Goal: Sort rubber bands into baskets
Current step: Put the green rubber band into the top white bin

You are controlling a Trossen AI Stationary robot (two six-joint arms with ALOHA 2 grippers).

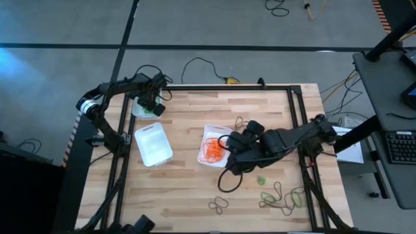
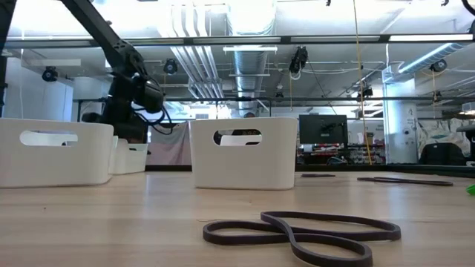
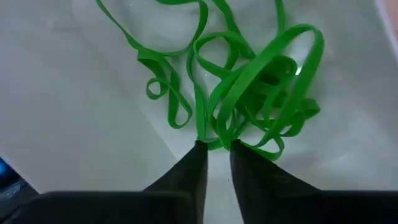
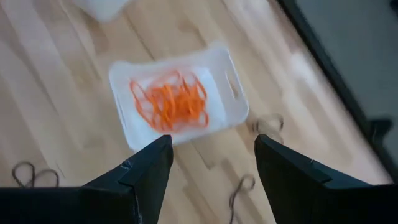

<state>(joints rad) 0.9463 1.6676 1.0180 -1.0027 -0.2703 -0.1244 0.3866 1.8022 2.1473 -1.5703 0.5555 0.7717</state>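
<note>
Three white baskets stand on the wooden table. The far left basket [image 1: 138, 110] holds a tangle of green rubber bands [image 3: 249, 81]. The middle basket [image 1: 153, 144] shows nothing inside. The right basket [image 1: 209, 133] holds orange bands [image 4: 171, 102]. My left gripper [image 3: 216, 152] points down into the green basket, its fingertips a narrow gap apart with green strands running up from between them. My right gripper [image 4: 211, 155] hangs open, holding nothing, above the table near the orange basket's near right corner. My left gripper comes from above, pointing down into the far left basket. The lower ends of some green strands [image 3: 216, 138] lie in the narrow gap between its fingertips. The bands rest on the basket's floor. Whether the fingers touch the strands, I cannot tell.
Loose bands lie on the table's near right part: a dark one [image 1: 219, 206], a green one [image 1: 261, 180] and a mixed cluster [image 1: 283, 195]. Another dark one [image 1: 239, 121] lies beyond the orange basket. A dark band [image 2: 304, 233] lies close in the low view.
</note>
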